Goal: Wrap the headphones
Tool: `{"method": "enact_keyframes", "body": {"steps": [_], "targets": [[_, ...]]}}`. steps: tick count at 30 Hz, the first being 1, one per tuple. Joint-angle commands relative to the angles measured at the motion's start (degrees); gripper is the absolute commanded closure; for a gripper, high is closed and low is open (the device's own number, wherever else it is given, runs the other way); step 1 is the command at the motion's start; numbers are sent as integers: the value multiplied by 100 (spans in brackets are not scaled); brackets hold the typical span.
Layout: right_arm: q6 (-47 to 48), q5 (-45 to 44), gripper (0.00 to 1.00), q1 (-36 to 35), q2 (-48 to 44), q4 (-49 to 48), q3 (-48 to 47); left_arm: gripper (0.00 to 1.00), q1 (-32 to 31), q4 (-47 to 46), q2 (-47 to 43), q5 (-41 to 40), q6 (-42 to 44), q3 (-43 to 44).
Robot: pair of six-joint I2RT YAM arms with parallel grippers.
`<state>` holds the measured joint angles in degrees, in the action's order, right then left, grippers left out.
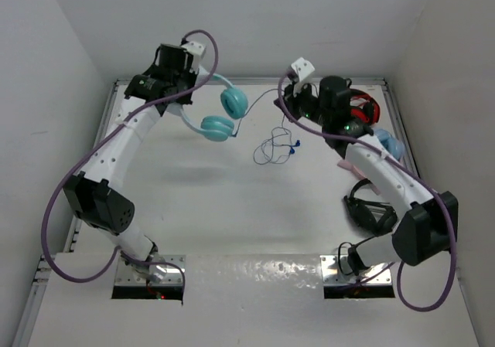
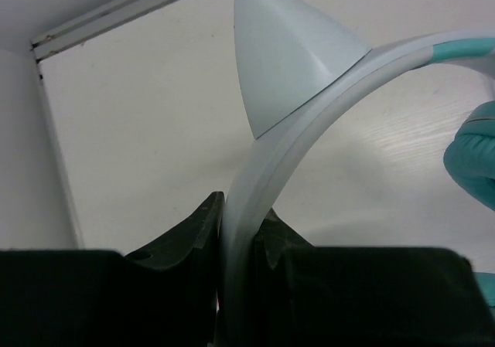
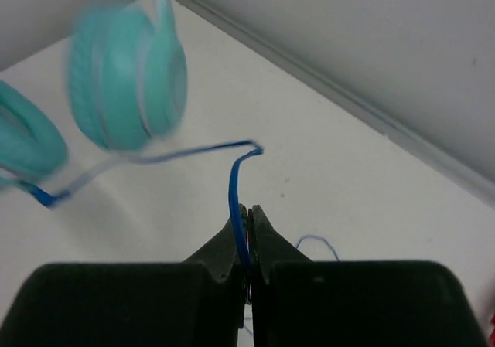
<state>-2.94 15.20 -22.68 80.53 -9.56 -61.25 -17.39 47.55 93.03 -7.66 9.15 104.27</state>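
Observation:
The teal headphones (image 1: 225, 111) hang in the air at the back left, ear cups down. My left gripper (image 1: 184, 84) is shut on their pale headband (image 2: 267, 177), beside its ear-like point (image 2: 290, 57). My right gripper (image 1: 288, 92) is shut on the thin blue cable (image 3: 236, 185), which runs from the ear cups (image 3: 128, 76) to my jaws. The rest of the cable (image 1: 274, 146) hangs down in loops to the table, ending at two blue earbuds (image 1: 294, 148).
Red headphones (image 1: 365, 107) and paler blue headphones (image 1: 388, 144) lie at the back right behind my right arm. Black headphones (image 1: 370, 210) lie near the right arm's elbow. White walls close in at the back and both sides.

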Motion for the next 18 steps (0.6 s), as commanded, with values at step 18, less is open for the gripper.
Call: {"method": "enact_keyframes", "body": {"steps": [18], "targets": [[-1602, 938, 100, -844, 2519, 4006, -5219, 100, -731, -167, 602, -368, -272, -355]]}}
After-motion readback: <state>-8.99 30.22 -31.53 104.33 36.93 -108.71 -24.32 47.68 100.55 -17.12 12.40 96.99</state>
